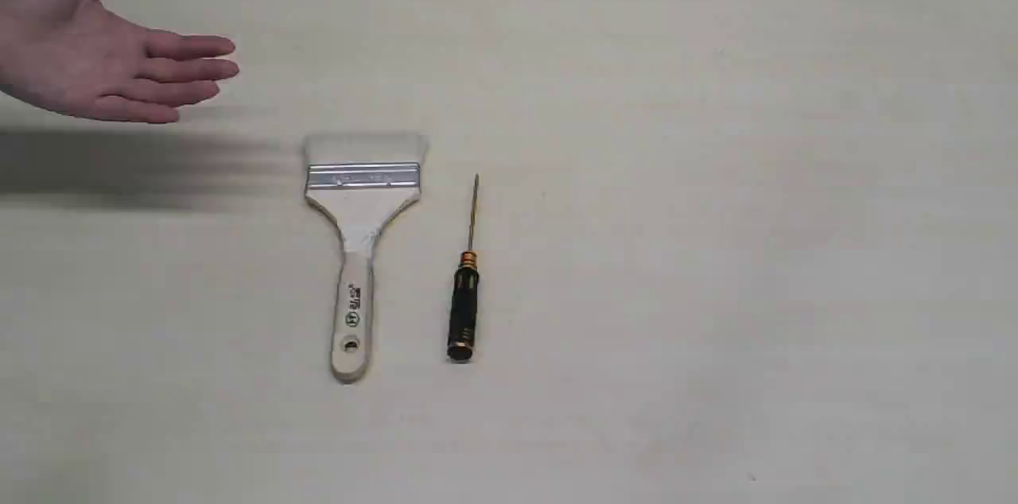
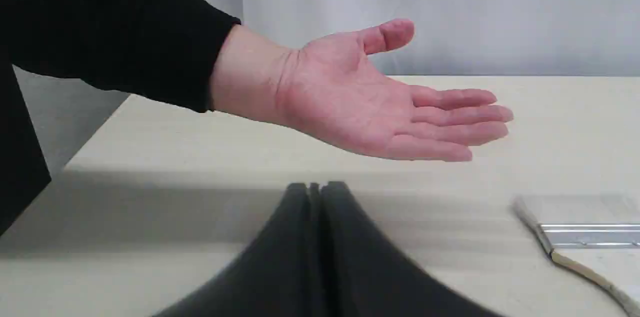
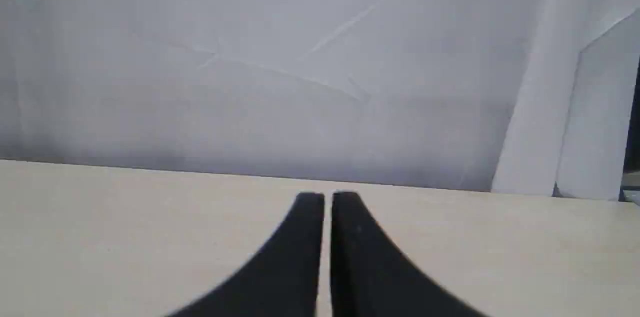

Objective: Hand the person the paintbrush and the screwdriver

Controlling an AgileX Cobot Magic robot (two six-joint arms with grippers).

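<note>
The paintbrush (image 1: 359,250) lies flat in the middle of the pale table, bristles toward the far side. Its bristle corner and silver band (image 2: 585,237) show at the edge of the left wrist view. Just to its right the screwdriver (image 1: 465,297) lies parallel, thin shaft pointing away. The person's hand (image 1: 103,51) hovers palm up at the far left, fingers extended toward the middle, and fills the left wrist view (image 2: 380,102). My left gripper (image 2: 315,187) is shut and empty, short of the hand. My right gripper (image 3: 327,197) is shut and empty over bare table. Neither gripper appears in the exterior view.
A black sleeve (image 2: 110,32) covers the person's forearm. The hand casts a dark shadow (image 1: 135,170) on the table left of the brush. A grey-white backdrop (image 3: 300,67) stands behind the table's far edge.
</note>
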